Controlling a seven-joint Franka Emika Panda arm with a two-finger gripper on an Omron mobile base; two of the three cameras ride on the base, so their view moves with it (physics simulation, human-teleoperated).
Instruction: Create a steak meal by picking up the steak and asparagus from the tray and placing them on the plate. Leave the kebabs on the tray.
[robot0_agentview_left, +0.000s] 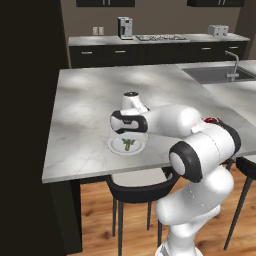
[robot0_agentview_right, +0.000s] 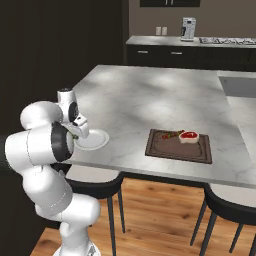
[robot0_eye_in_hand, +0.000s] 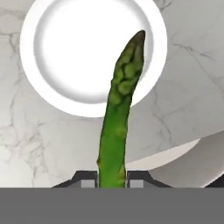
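A white robot arm reaches over the near edge of a grey marble counter, its gripper (robot0_eye_in_hand: 112, 183) pinching the base of the asparagus (robot0_eye_in_hand: 119, 113), a single green spear. In the hand view the spear runs from the fingertips (robot0_eye_in_hand: 87, 181) at 6 o'clock up towards 12, leaning slightly to 1 o'clock, its tip lying across the rim of the plate (robot0_eye_in_hand: 48, 87), a round pale dish. The plate's centre sits at about 11 o'clock from the gripper, so the spear's long axis points across the plate's right side rather than through its middle. In the left base view the asparagus hangs over the plate below the hand; whether it touches the dish cannot be told. In the right base view the tray (robot0_agentview_right: 165, 148), dark brown, lies well apart at 3 o'clock from the plate, holding the steak (robot0_agentview_right: 188, 136) at its far side with kebabs (robot0_agentview_right: 171, 134) just beside it at 9 o'clock. Judged from this, release over the plate comes next
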